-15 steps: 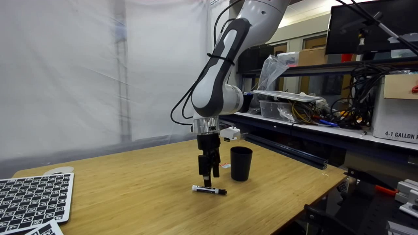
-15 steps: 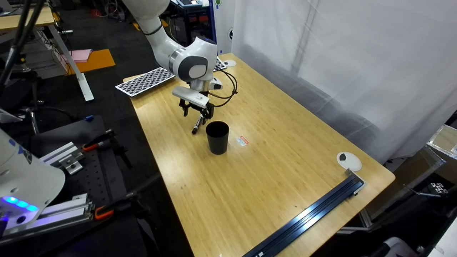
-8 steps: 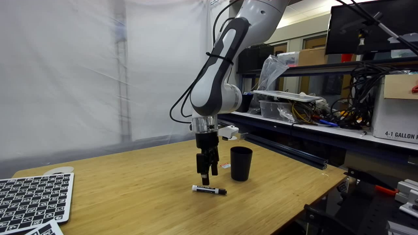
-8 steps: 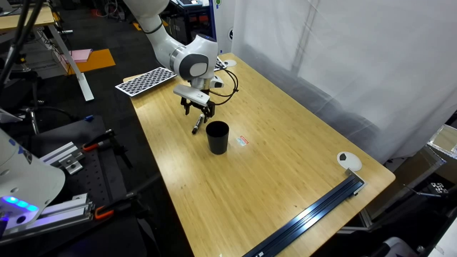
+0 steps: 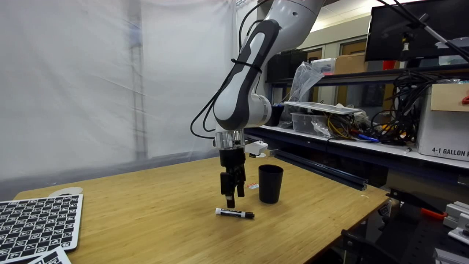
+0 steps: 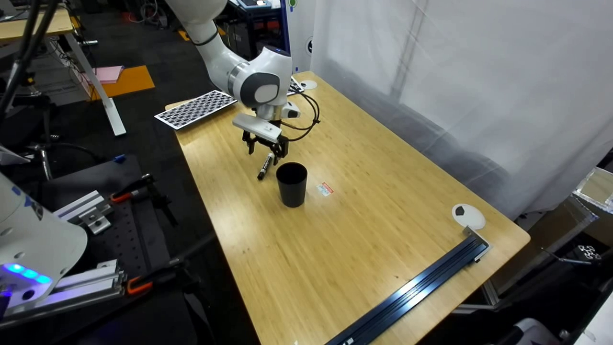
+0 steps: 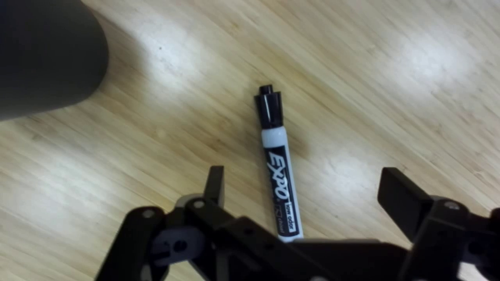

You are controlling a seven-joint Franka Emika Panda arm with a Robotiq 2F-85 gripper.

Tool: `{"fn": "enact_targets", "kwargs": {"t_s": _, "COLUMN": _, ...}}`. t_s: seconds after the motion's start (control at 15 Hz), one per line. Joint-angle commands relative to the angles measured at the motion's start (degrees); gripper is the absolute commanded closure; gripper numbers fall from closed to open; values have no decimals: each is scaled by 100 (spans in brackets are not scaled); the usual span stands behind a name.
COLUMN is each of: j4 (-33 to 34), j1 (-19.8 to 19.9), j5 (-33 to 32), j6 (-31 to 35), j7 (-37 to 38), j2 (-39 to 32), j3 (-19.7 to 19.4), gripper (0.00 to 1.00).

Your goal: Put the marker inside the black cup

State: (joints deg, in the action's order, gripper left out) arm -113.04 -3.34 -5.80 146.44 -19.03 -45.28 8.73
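The marker, white with a black label and black cap, lies flat on the table in both exterior views (image 5: 234, 213) (image 6: 266, 167). In the wrist view the marker (image 7: 277, 171) runs between the fingers, nearer the left one, cap pointing away. Its rear end is partly hidden by the gripper body. The black cup stands upright beside the marker in both exterior views (image 5: 270, 185) (image 6: 292, 189). Part of the cup (image 7: 47, 58) shows at the wrist view's upper left. My gripper (image 7: 300, 171) is open and empty, just above the marker; it shows in both exterior views (image 5: 235, 201) (image 6: 263, 158).
A checkered board (image 5: 40, 223) lies at one end of the wooden table (image 6: 373, 215). A dark metal rail (image 6: 407, 292) lies along the other end. A small red-and-white sticker (image 6: 324, 189) is near the cup. A cluttered shelf (image 5: 351, 145) stands beyond the rail.
My gripper has shifted a little sideways since one second ago. It stays still over the last half second. The marker and cup have not moved.
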Motion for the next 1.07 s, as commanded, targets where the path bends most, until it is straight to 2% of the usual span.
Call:
{"fn": "enact_targets", "kwargs": {"t_s": 0.0, "j4": 17, "j1": 28, "j5": -38, "j6": -14, "j7": 27, "j2": -12, "j3": 28, "gripper": 0}}
{"fn": "enact_targets", "kwargs": {"t_s": 0.6, "j4": 136, "j1": -17, "j5": -127, "j6": -51, "j7": -5, "j2": -174, "j3": -34, "gripper": 0}}
{"fn": "enact_targets", "kwargs": {"t_s": 1.0, "j4": 334, "j1": -346, "j5": -709, "j6": 247, "j7": 124, "j2": -534, "j3": -345, "gripper": 0}}
